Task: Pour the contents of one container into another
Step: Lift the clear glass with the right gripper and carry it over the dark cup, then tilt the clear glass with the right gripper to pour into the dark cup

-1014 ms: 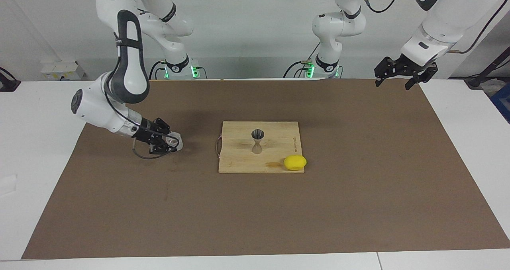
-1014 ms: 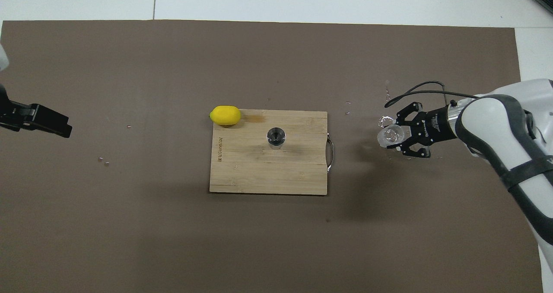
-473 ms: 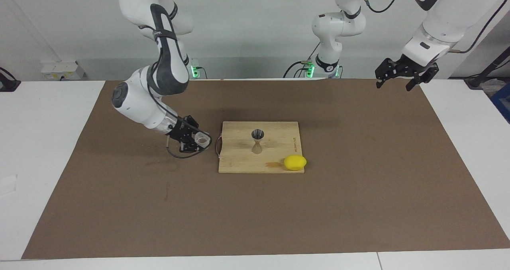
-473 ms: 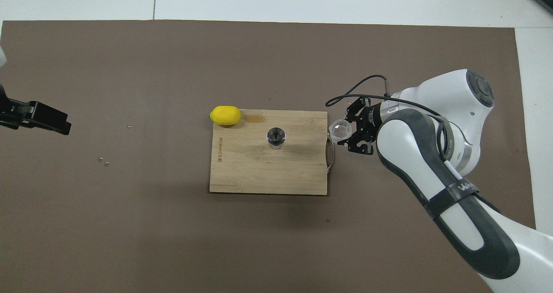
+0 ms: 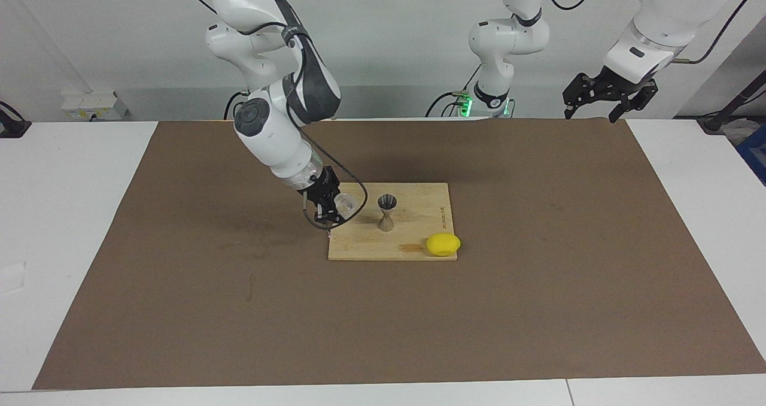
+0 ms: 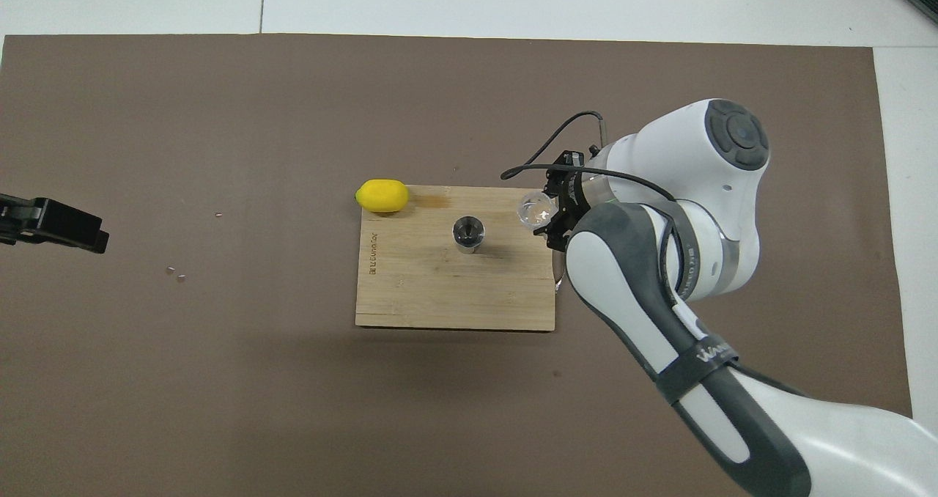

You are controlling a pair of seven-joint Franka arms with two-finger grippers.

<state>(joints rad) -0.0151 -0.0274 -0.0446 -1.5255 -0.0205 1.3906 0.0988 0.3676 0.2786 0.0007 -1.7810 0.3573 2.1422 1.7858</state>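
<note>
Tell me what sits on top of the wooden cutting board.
The metal jigger stands upright near the middle of the cutting board, and a lemon overlaps a corner. The right pincer holds a clear cup over its handle end, covering that edge.

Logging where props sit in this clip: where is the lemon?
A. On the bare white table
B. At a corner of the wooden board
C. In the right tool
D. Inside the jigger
B: the lemon rests at a corner of the wooden board, farther from the robots than the jigger.
</note>
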